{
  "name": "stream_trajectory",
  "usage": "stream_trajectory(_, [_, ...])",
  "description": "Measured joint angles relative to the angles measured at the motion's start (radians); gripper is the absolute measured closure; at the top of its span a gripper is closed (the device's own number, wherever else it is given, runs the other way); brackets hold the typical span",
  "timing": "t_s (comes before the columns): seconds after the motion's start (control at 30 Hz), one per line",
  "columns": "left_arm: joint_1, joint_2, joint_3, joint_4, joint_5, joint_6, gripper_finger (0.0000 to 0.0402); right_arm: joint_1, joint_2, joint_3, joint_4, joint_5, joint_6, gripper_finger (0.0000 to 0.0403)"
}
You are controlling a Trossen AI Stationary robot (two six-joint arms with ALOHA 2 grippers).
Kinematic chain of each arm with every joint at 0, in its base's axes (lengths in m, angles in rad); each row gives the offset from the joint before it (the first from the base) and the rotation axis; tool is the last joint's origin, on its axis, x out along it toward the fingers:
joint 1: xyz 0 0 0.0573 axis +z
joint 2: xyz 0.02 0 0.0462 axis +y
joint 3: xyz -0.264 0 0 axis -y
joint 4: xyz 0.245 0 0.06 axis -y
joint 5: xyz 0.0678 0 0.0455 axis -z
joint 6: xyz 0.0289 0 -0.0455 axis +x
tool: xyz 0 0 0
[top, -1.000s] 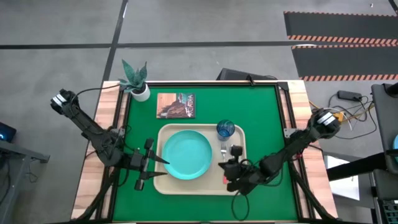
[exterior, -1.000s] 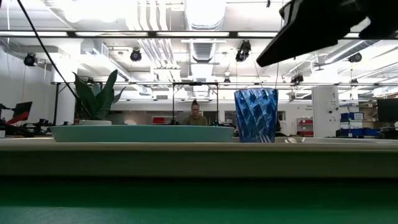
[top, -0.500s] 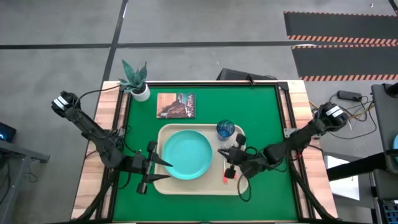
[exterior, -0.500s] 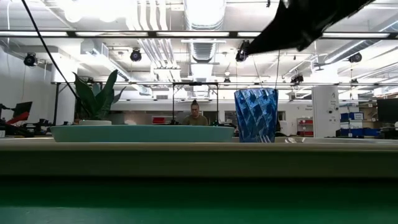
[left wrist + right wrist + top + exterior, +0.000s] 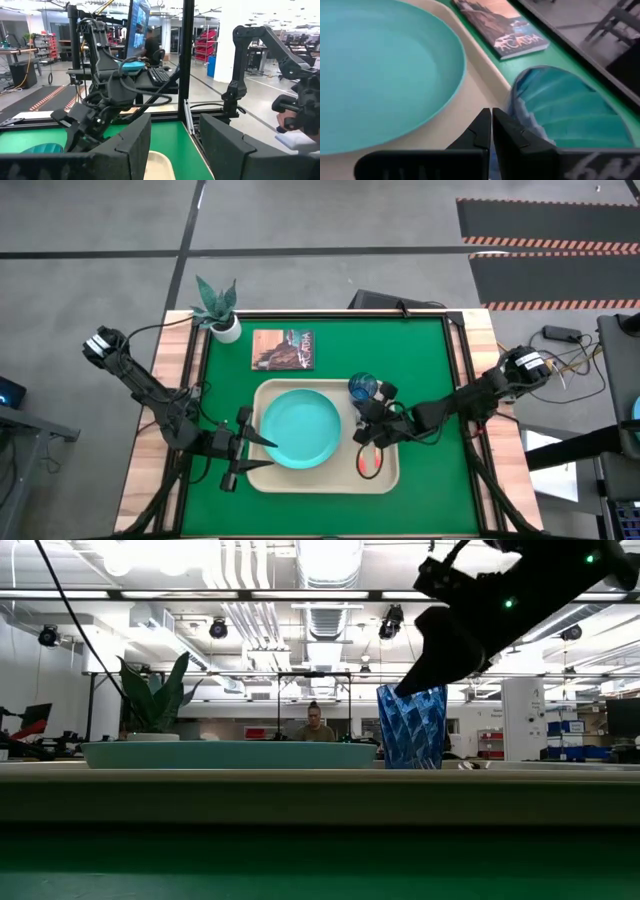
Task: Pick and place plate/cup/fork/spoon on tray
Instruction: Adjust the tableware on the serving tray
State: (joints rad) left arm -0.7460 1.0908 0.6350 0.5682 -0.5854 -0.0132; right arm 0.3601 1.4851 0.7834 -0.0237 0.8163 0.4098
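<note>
- One tray point(image 5: 322, 481) lies on the green table point(image 5: 430, 360), near the table's front edge and about midway across it.
- One left claw point(image 5: 241, 448) hangs high over the tray's left rim beside the plate; in the left wrist view its two fingers point(image 5: 131, 145) stand well apart, holding nothing.
- Red-orange cutlery point(image 5: 366, 464) lies in the near right part of the tray; whether the handles belong to the fork, the spoon or both cannot be told.
- One turquoise plate point(image 5: 300, 428) sits in the left and middle of the tray, flat on its floor.
- One right claw point(image 5: 366, 427) hangs over the tray between the plate and the cup, just beside the cup; in the right wrist view its fingertips point(image 5: 483, 129) are pressed together with nothing between them.
- One dark blue cup point(image 5: 362, 389) stands upright in the tray's far right corner.
- One brown picture card point(image 5: 284, 348) lies on the table beyond the tray's far left corner.
- One white pot with a green plant point(image 5: 220, 308) stands at the table's far left corner.
</note>
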Motion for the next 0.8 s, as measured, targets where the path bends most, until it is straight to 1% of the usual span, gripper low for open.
stream_trajectory(0.13, [0.0,0.0,0.0,0.0,0.0,0.0,0.0246,0.001,0.008,0.0,0.0,0.049,0.002,0.0394])
stream_trajectory(0.23, [0.0,0.0,0.0,0.0,0.0,-0.001,0.0246,0.001,0.009,0.0,-0.001,0.059,0.002,0.0394])
stream_trajectory(0.43, [0.0,0.0,0.0,0.0,0.0,-0.003,0.0246,0.001,0.009,0.0,-0.026,0.127,0.043,0.0394])
stream_trajectory(0.67, [0.0,0.0,0.0,0.0,0.0,-0.003,0.0246,0.001,0.009,-0.001,-0.049,0.162,0.053,0.0394])
stream_trajectory(0.8, [0.0,0.0,0.0,0.0,0.0,-0.006,0.0246,0.002,0.009,-0.002,-0.054,0.147,0.052,0.0394])
